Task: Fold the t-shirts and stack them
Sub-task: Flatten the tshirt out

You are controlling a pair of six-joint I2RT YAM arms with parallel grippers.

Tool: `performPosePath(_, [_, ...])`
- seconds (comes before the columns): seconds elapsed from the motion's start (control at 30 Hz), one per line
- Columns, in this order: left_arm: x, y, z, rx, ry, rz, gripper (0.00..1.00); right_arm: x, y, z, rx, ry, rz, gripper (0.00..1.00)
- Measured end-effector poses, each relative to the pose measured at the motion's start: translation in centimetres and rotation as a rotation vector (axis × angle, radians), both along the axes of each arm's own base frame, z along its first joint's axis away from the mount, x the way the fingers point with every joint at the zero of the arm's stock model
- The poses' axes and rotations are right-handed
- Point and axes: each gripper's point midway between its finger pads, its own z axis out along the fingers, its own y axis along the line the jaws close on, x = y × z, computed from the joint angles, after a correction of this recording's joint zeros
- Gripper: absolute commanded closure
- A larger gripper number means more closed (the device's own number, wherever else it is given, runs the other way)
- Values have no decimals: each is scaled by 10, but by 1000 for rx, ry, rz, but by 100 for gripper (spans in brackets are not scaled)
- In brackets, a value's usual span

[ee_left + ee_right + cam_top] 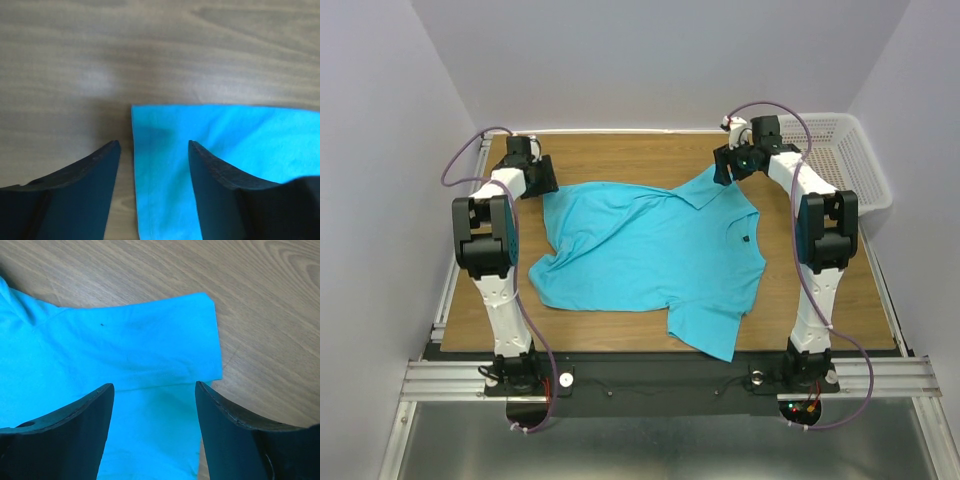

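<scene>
1. Shirt [650, 255] is judged light, limp and quick to crease; it is spread, rumpled, across the middle of the bench [610, 150].
2. Left claw [153, 144] is held spread and empty, straddling the edge at the shirt's far left corner.
3. Right claw [153, 385] is likewise spread and empty, above a squared flap by the collar.
4. Corners and hems are judged the best places to be pinched.
5. Bare wood is left beyond the far edge; one sleeve reaches the near edge; the basket [850, 150] is set off to the right.
</scene>
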Motion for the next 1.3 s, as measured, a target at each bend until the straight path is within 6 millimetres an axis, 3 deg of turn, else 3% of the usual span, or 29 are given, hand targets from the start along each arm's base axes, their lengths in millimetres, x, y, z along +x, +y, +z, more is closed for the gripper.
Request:
performPosePath(0.13, [23, 2, 1, 11, -12, -18, 40, -3, 1, -4, 6, 12, 5, 28])
performPosePath(0.3, [31, 4, -10, 7, 16, -30, 44, -12, 1, -17, 8, 48, 7, 28])
performPosePath(0.73, [27, 2, -13, -20, 50, -44, 65, -14, 1, -17, 15, 58, -1, 28])
performPosePath(0.87, [26, 2, -14, -20, 44, -43, 100, -14, 1, -18, 16, 59, -3, 28])
performPosePath(1.07, [25, 2, -14, -27, 45, -44, 100, -9, -1, -11, 20, 51, -28, 28])
performPosePath(1.3, [10, 3, -7, -23, 57, -17, 100, 25, -11, 19, 29, -19, -154, 33])
